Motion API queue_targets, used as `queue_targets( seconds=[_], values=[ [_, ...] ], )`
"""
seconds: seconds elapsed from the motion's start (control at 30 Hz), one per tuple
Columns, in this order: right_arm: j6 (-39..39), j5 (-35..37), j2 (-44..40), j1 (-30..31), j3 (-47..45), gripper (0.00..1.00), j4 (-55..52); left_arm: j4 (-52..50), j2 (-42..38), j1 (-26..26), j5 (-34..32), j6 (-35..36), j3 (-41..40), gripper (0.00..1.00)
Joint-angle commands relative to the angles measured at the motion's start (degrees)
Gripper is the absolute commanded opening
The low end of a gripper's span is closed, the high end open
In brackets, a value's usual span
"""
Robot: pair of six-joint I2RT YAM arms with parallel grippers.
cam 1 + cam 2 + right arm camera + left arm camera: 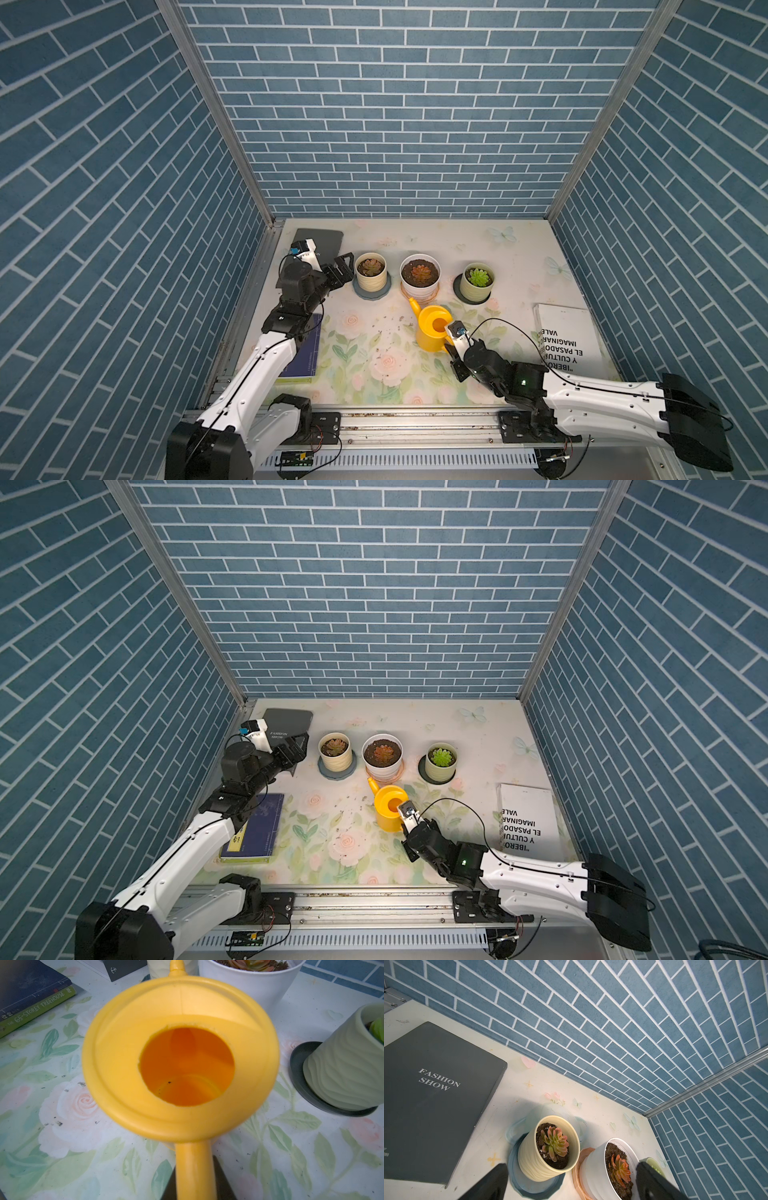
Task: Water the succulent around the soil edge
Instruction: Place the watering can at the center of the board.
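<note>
The succulent (370, 267), a dull reddish-green rosette, is sitting in its cream ribbed pot (371, 283) on a grey-blue saucer (374, 296). It is standing towards the back-left corner of the floral worktop (519, 266), leftmost in a row of three pots. In the left wrist view the soil edge (543, 1129) is showing as a dark ring between rosette and rim. The left gripper (341, 271) is hovering just beside the pot on its left, apart from it, with its jaws standing wide.

Further along the row, the white pot (419, 280) with an orange-red rosette and the pale green pot (477, 286) are standing upright. In front of the white pot, near the worktop's middle, the yellow watering can (430, 336) seems to be resting upright on the cloth, its spout (414, 305) pointing toward that pot. The right gripper (195, 1186) is clamping the can's handle (195, 1159) from both sides.

A grey "Fashion Show" book (436, 1095) is lying in the back-left corner, a blue book (257, 829) along the left edge and a white book (565, 336) by the right edge.
</note>
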Motion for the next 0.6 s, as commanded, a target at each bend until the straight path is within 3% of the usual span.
queue_targets(
  seconds=[0.0,0.23,0.37,0.57],
  values=[
    [0.46,-0.73,1.55,0.41,1.98,0.08,0.44,-0.18,0.43,-0.09,-0.89,0.81,0.55,1.00],
    [1.13,-1.07,0.24,0.37,0.91,0.22,0.21,-0.45,1.03,-0.09,-1.78,0.81,0.54,1.00],
    [1.31,-0.59,-1.76,0.36,0.30,0.40,0.07,-0.51,1.96,-0.09,-1.66,0.81,1.12,1.00],
    [1.24,0.08,-5.41,0.37,-0.18,0.57,-2.02,-0.62,2.86,-0.18,-2.21,0.72,1.84,1.00]
  ],
)
